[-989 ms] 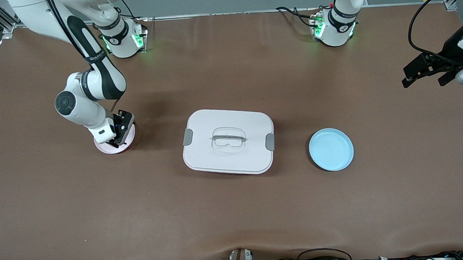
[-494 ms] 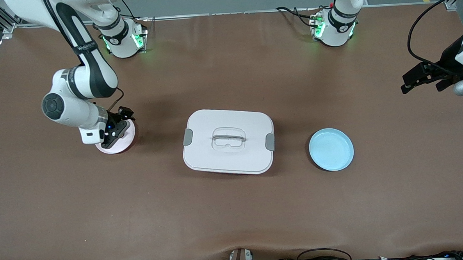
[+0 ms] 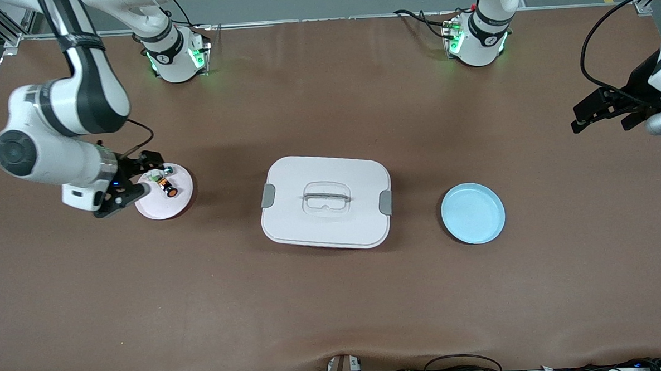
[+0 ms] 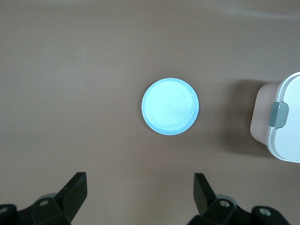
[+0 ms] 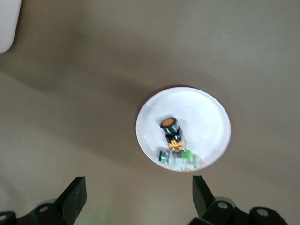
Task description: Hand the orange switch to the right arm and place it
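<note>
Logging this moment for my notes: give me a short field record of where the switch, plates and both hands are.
orange switch: lying in pink plate, beside green-and-clear part
right hand: open, empty, at pink plate's edge
left hand: open, empty, waiting at left arm's end of table
blue plate: empty
white lidded box: closed, between the plates

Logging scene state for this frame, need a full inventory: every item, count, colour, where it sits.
orange switch: 1, black body with orange end, lying in the pink plate.
green-and-clear part: 1, green and clear, in the pink plate beside the orange switch.
pink plate: 1, pale pink, toward the right arm's end of the table.
lidded box: 1, white with grey side latches and a clear handle, mid-table.
blue plate: 1, light blue, nothing in it, toward the left arm's end.
table: 1, brown.
right gripper: open, up at the pink plate's edge.
left gripper: open, waits over the table's end.
</note>
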